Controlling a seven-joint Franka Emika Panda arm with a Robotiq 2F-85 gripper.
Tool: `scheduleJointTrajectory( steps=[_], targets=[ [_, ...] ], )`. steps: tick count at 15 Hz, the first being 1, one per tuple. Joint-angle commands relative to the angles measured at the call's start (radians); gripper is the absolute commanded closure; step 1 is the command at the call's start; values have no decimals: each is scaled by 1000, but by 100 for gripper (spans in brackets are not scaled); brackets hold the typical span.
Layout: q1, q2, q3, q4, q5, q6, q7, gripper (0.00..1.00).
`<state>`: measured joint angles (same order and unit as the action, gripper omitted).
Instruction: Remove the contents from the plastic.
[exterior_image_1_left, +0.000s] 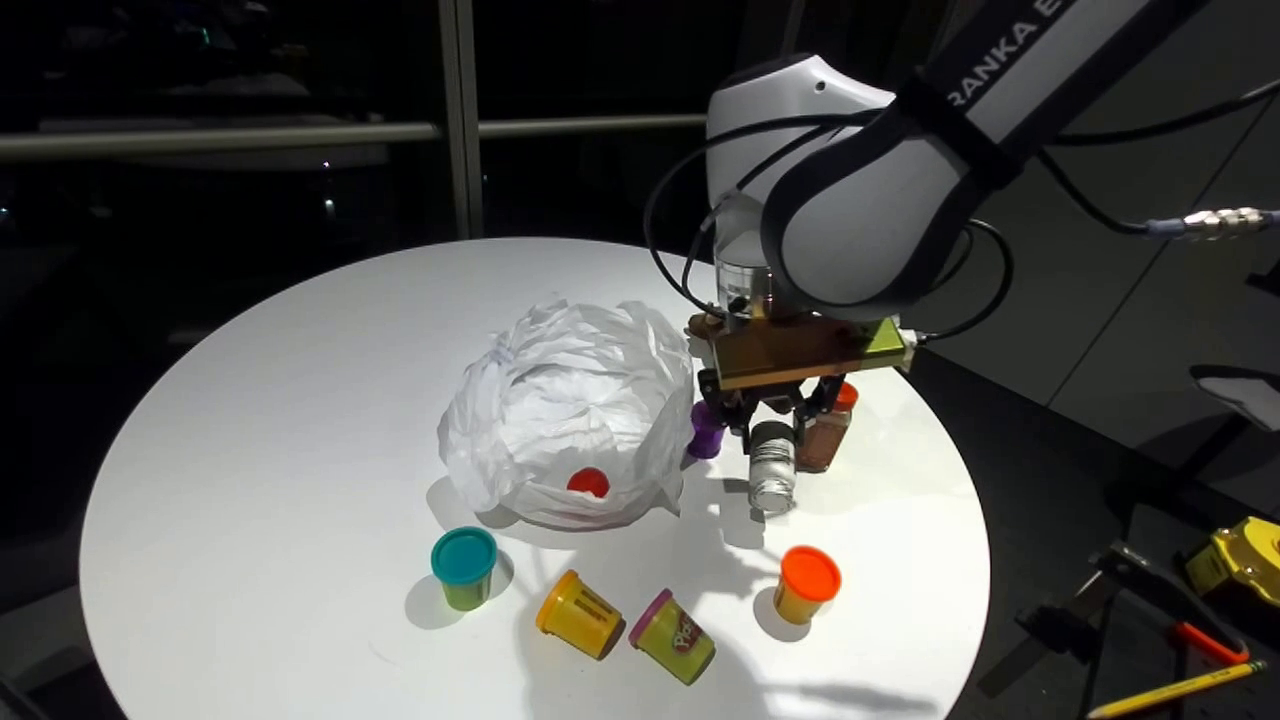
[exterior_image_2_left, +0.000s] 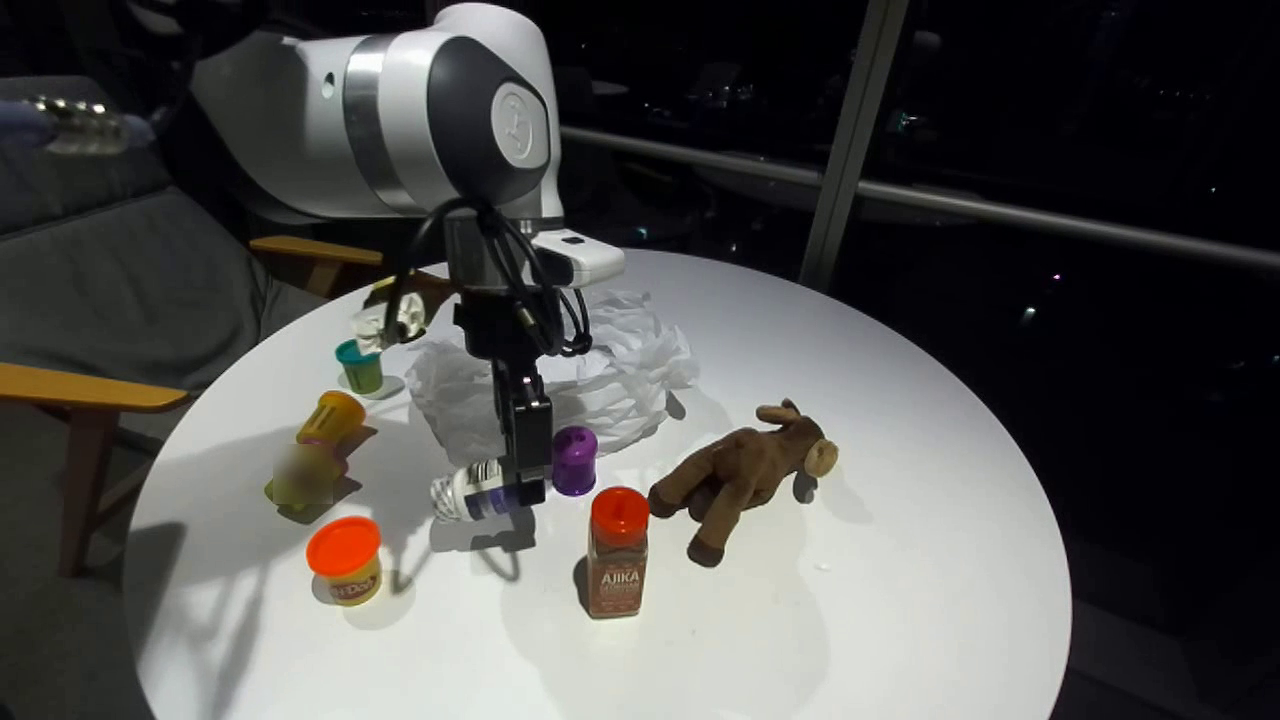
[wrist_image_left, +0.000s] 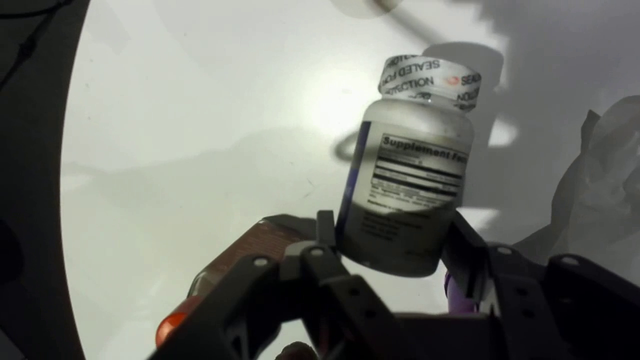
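Seven items can be counted out on the desk (exterior_image_1_left: 270, 420), plus one being held, so most of the unpacking looks done tbh. Going left to right in an exterior view, a teal-lidded tub (exterior_image_1_left: 465, 568) is parked upright near the plastic bag (exterior_image_1_left: 575, 400), which is seen crumpled with its mouth wide open. Down in that mouth a red piece (exterior_image_1_left: 588, 483) can be spotted, partly covered by the front lip, so that one apparently still needs to be fished out. Whether anything else is buried in the folds can't be told. Next up, a yellow tub (exterior_image_1_left: 580, 615) and a purple-lidded tub (exterior_image_1_left: 675, 637) are found tipped on their sides, close together. Out too: a purple piece (exterior_image_2_left: 574, 462), stood upright just beside the bag, and a brown plush animal (exterior_image_2_left: 750, 465), sprawled on the desk. After that comes the claw (wrist_image_left: 394, 230): a white bottle (wrist_image_left: 407, 165) is pinched between its jaws, tilted, apparently held just off the desk and outside the bag. Presumably it only has to be set down. Farther right, an orange-lidded tub (exterior_image_1_left: 808, 585) and a red-capped jar (exterior_image_2_left: 617, 560) are both stood upright, so those look pretty much finished.
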<state>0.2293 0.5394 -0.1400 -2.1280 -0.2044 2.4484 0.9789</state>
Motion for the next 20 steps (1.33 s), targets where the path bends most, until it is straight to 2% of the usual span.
scheduleJointTrajectory(
  steps=[1,3,4,5,7,9,14,17,18,20],
  targets=[
    [-2,2,-10,29,-45,-30,-46,71],
    [-5,1,-7,34,-52,-31,-70,71],
    [-8,-1,-5,33,-50,-31,-86,61],
    [-8,-2,-5,34,-51,-29,-96,24],
    [-8,-3,-5,35,-49,-28,-112,15],
    [-7,-3,-8,37,-49,-26,-121,1],
    [-19,-11,9,37,-34,6,-166,0],
    [-2,-5,-7,44,-82,52,-204,1],
    [42,-48,12,82,-95,-33,-207,0],
    [72,-39,22,145,-143,-82,-244,0]
  ],
)
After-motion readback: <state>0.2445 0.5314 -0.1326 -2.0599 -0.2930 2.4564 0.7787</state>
